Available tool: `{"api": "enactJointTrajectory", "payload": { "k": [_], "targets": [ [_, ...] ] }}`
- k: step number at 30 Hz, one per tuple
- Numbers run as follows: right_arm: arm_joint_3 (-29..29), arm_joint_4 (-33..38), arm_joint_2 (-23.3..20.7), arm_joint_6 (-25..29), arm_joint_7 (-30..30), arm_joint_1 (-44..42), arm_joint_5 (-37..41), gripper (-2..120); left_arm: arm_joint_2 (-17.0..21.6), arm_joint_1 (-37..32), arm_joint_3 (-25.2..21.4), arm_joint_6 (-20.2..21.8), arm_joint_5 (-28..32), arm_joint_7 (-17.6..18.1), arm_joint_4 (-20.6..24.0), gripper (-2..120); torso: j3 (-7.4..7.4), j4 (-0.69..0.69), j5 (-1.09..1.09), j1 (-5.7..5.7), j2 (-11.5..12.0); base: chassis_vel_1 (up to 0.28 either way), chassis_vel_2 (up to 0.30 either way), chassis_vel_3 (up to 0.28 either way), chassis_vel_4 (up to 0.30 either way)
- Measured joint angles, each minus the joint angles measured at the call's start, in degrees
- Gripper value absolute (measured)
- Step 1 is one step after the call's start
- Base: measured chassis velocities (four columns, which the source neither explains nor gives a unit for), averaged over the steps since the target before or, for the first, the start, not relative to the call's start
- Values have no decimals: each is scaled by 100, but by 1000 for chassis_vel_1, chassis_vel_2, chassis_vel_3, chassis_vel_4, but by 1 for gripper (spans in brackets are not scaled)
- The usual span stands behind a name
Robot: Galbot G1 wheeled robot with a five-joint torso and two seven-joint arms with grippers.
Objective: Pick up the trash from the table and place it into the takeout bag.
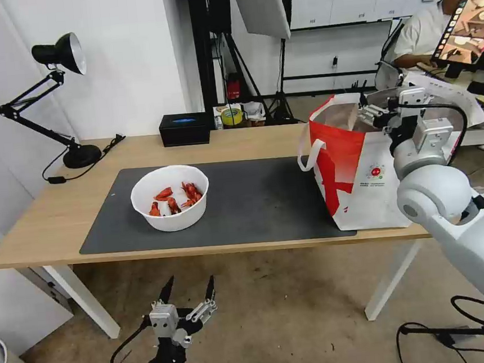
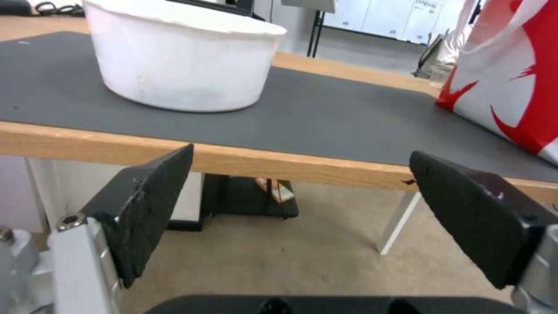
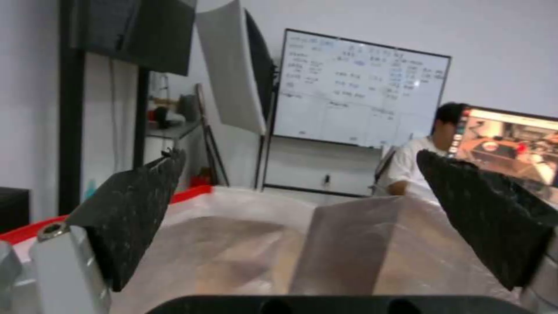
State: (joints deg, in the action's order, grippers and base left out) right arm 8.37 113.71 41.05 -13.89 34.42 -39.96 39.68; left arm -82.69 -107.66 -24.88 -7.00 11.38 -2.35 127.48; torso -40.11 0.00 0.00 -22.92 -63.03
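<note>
Nearest, the left gripper (image 1: 189, 290) hangs low in front of the table (image 1: 42, 221), below its front edge and over the floor, with its fingers (image 2: 145, 205) spread wide and holding nothing. From its wrist camera the table's wooden edge runs just beyond the fingertips, with the dark grey mat (image 2: 325, 117) above it. On that mat, toward the robot's left, stands the white round bowl (image 1: 170, 198) with red crayfish shells (image 1: 175, 197) lying inside. Well apart from it, at the mat's right end, sits the takeout bag (image 1: 360, 177), upright and open at the top, white with red panels, one white loop handle (image 1: 307, 153) hanging down its side toward the bowl. The right gripper (image 1: 370, 115) is raised over the bag's open mouth, fingers (image 3: 130, 209) spread and empty, with the silver foil lining (image 3: 325, 253) right under them. Farther back on the table stand a black box (image 1: 184, 129) and a black desk lamp (image 1: 65, 95).
</note>
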Motion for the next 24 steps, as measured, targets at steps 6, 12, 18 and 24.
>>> {"api": "enactJointTrajectory", "payload": {
  "k": [6, 12, 18, 24],
  "targets": [
    [-25, 322, -10, 67, -189, -121, 89, 100, 17, 3, -65, 0, 30, 5, 47, 100, 0, 0, 0, 0, 0, 0, 0, 0, 0],
    [23, 862, -55, 268, -534, -606, 131, 100, 39, 1, -113, -4, 104, 7, 62, 100, 0, -1, 0, 0, 0, 0, 0, 0, 0],
    [-105, 1406, -16, 630, -904, -1277, -15, 100, -20, 1, -184, -23, 122, 7, 110, 100, 0, 1, -1, 0, 0, 0, 0, 0, 0],
    [-54, 1550, 59, 1117, -1359, -2091, -209, 100, -17, -25, -233, -61, 144, 3, 140, 100, 0, 0, 0, 0, 0, 0, 0, 0, 0]
  ]
}}
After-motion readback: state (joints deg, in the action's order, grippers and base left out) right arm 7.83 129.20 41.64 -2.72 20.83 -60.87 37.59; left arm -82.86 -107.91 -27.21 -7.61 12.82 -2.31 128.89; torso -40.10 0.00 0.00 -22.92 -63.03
